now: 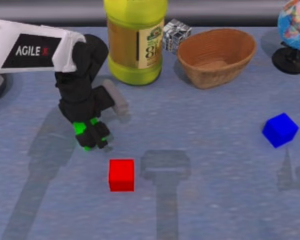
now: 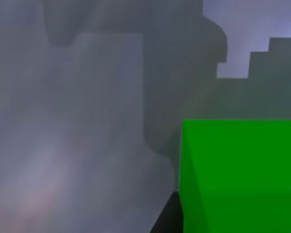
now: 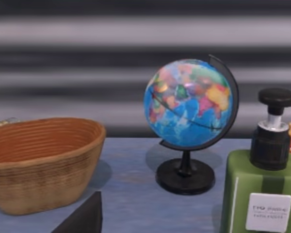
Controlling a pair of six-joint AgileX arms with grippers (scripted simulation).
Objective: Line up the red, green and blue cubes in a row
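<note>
The left gripper (image 1: 93,134) hangs over the left half of the table (image 1: 215,165), its fingers closed on the green cube (image 1: 82,129), which fills the lower right of the left wrist view (image 2: 240,174). The red cube (image 1: 122,175) sits just beside it, toward the table's near edge. The blue cube (image 1: 280,130) lies well apart, close to the right edge. No row exists yet: green looks about to go beside red, and blue has to be brought across. The right arm is out of sight in the top view, so I cannot tell its grip.
</note>
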